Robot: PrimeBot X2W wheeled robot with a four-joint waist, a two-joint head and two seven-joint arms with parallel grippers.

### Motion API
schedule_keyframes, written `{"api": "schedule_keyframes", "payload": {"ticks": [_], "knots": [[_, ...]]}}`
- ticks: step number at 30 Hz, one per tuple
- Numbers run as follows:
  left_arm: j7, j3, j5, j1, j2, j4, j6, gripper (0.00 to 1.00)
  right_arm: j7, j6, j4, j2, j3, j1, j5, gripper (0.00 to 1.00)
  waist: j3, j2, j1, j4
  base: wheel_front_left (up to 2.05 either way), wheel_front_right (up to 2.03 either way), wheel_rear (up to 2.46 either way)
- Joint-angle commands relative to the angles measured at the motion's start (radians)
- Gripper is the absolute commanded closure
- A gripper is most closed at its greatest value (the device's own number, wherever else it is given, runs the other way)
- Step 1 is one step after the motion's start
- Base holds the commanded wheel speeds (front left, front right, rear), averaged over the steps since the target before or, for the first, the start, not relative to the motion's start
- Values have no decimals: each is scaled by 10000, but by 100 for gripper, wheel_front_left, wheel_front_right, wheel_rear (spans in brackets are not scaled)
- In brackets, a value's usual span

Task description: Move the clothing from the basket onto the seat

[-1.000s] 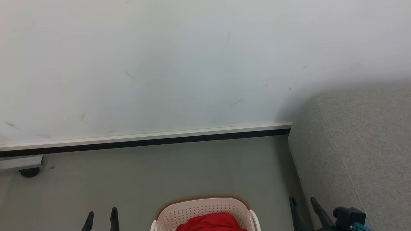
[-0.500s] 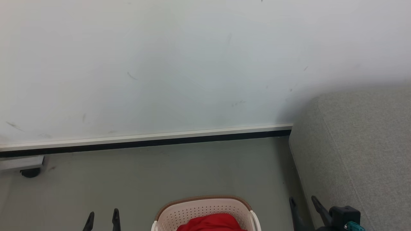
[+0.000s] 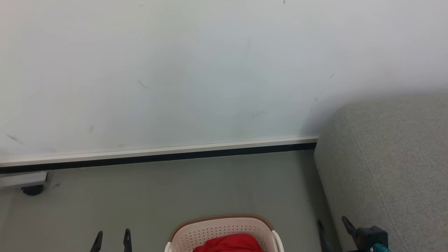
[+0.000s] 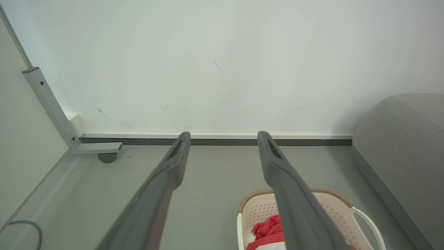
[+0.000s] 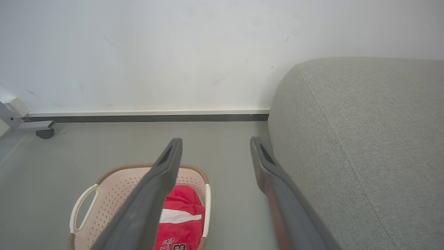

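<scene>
The cream basket (image 3: pixel 224 229) with a brown rim stands on the floor at the bottom middle of the head view, with the red clothing (image 3: pixel 231 244) lying inside it. Both wrist views look down on the basket (image 4: pixel 324 205) (image 5: pixel 114 187) and the clothing (image 4: pixel 265 231) (image 5: pixel 182 215), whose white band and lettering show. The grey seat (image 3: pixel 395 164) (image 5: pixel 367 139) (image 4: pixel 406 139) rises on the right. My left gripper (image 3: pixel 112 235) (image 4: pixel 223 137) hangs open left of the basket, holding nothing. Between basket and seat, my right gripper (image 3: pixel 331 224) (image 5: pixel 215 142) is open and empty.
A white wall (image 3: pixel 196 70) with a pale skirting board and dark strip (image 3: pixel 157 155) runs behind the floor. A metal frame foot on a black caster (image 3: pixel 32 189) (image 4: pixel 107 157) sits at the far left. A grey cable (image 4: pixel 24 229) lies at the left.
The head view has drifted slightly, so the basket and both grippers sit a little lower in it. My right gripper has drawn back toward the bottom edge. Both grippers stay open.
</scene>
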Motion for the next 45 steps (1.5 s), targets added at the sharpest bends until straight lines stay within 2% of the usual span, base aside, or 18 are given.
{"api": "schedule_keyframes", "payload": {"ticks": [1,21,26,31,38,45], "knots": [[-59,44,-43,170,55,39,6,0,36,6,-96,28,-7,84,11,0,-3,0,0,-9,0,0,0],[-35,-185,-243,77,103,337,-60,0,202,6,-410,27,52,244,185,0,49,0,0,-64,0,0,0],[-38,-364,-376,38,52,537,-222,0,156,7,-445,25,160,87,214,0,198,0,0,-286,0,0,0],[111,-747,-689,-201,-87,1208,-741,0,133,7,-489,24,288,-114,-21,0,523,0,0,-714,0,0,0],[444,-1651,-709,-1429,-272,2773,-1202,0,158,7,-794,24,389,-542,-188,0,1739,0,0,-1560,0,0,0],[694,-2492,-475,-3475,-356,4388,-1546,0,-155,7,-1205,27,571,-1211,-174,0,3651,0,0,-2511,0,0,0]]}}
